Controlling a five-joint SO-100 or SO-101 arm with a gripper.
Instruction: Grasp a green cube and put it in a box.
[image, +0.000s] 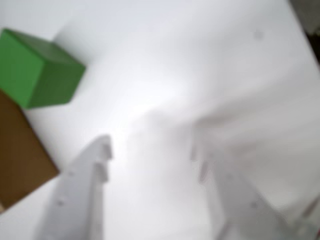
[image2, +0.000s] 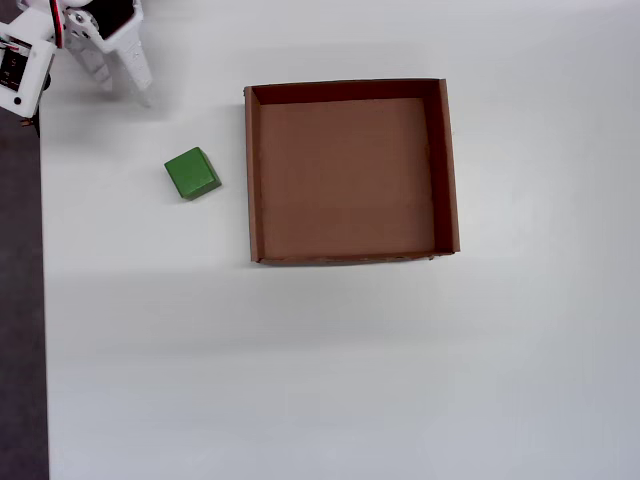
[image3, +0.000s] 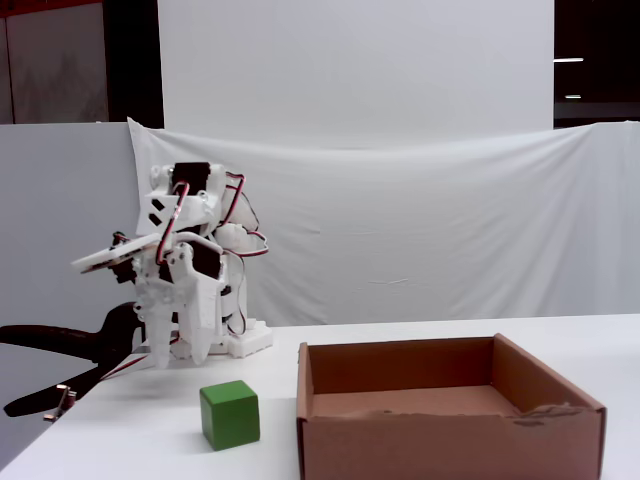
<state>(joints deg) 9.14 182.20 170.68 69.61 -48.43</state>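
Green cube (image3: 230, 414) sits on the white table (image3: 130, 440) in the foreground of the fixed view, resting flat, just beside the left outer wall of the box (image3: 400, 440) but apart from it; the overhead view confirms a clear strip of table between the green cube (image2: 192, 173) and the box (image2: 252, 180). Nothing lies inside the box: its brown bottom is bare in both of these views. Farther back, the gripper (image3: 178, 352) hangs above the table near the arm's base, well apart from the cube, and the overhead view places it at the top left corner (image2: 122, 82). In the blurred wrist view the jaws stand apart with only white table between them (image: 150, 157), while the cube (image: 37, 67) shows at the upper left, outside their span, next to a brown box edge (image: 22, 155). Assessment: no grasp is made and no transfer is done. The approach, the grasp, the carry over the wall and the release all remain outstanding.
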